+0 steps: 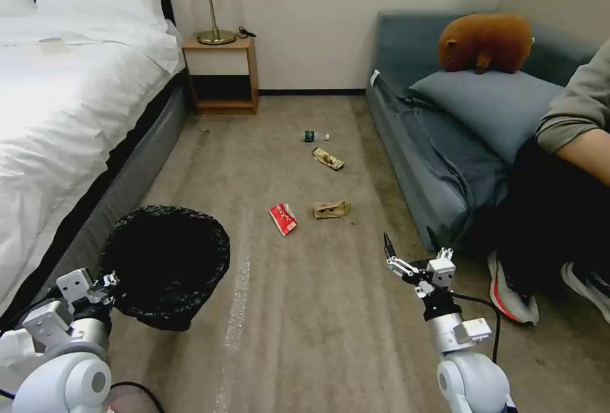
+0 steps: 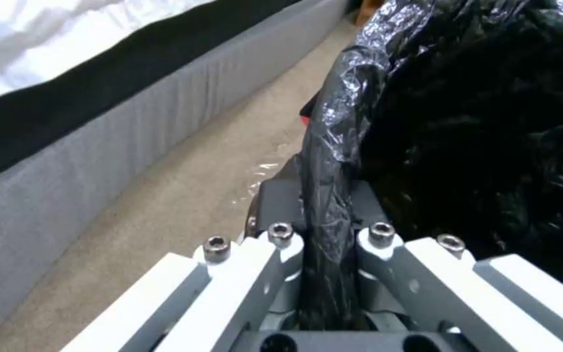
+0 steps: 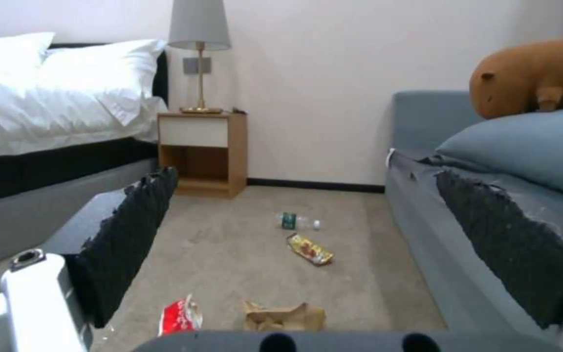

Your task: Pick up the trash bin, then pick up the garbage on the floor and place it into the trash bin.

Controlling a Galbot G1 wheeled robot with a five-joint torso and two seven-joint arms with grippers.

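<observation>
Floor – tan carpet between a white-sheeted bed on the robot's left and a grey-blue sofa on its right.

Trash bin sits low on the left, near the bed base, its black bag crinkled over the rim. Left hand is clamped on that rim; the left wrist view shows the fingers pinching a fold of the bag between them, which the head view cannot resolve.

Right hand hovers above bare carpet near the sofa, holding nothing, jaws spread wide – the right wrist view shows the ribbed black pads well apart.

Garbage lies mid-floor ahead of the right hand, all four pieces apart from each other: crumpled brown paper bag, red-and-white packet just beside it toward the bin, gold-brown wrapper farther off, small bottle with green label and white cap farthest, lying on its side. Print on packet, wrapper and label is too small to read in any view.
</observation>
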